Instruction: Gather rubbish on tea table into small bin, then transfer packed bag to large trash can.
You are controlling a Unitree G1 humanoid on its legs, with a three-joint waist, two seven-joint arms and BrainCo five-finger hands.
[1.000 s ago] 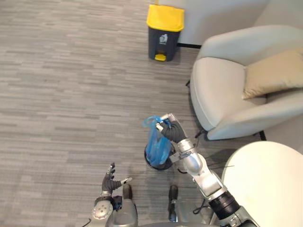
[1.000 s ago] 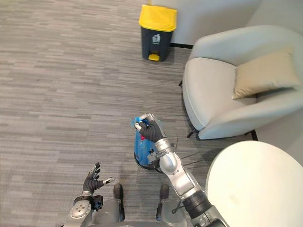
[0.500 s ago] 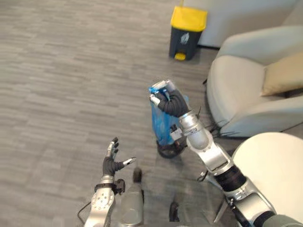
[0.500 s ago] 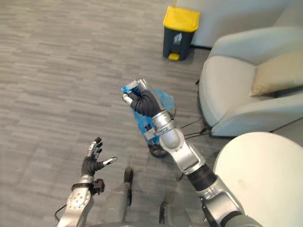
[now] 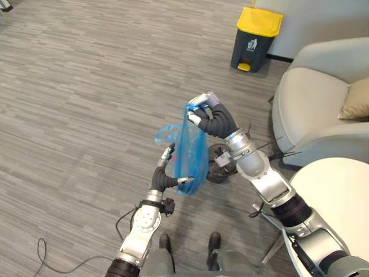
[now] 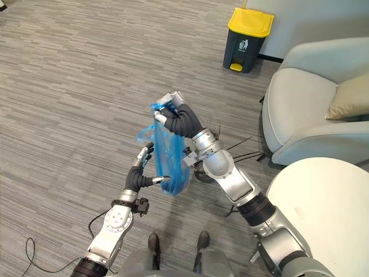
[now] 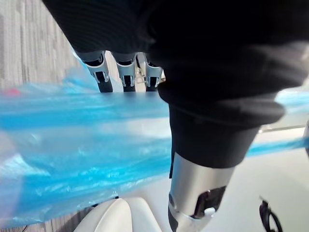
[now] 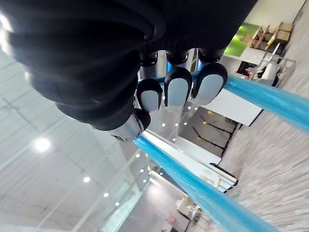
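Right robot hand (image 5: pixel 212 118) clenches the blue rubbish bag (image 5: pixel 193 154) by its neck, left robot hand (image 5: pixel 164 178) open against its side; we judge it light, limp, best held there.

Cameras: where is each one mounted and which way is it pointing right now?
Left eye view: on the head, looking down at the floor; both arms show, right hand gripping the blue bag by its top, left hand open at its side.
Right eye view: beside it, same scene; both share the yellow-lidded bin, armchair and table.
Left wrist view: on the left wrist, along straight fingers into the bag.
Right wrist view: on the right wrist, facing up at ceiling lights; fingers curled round the bag.
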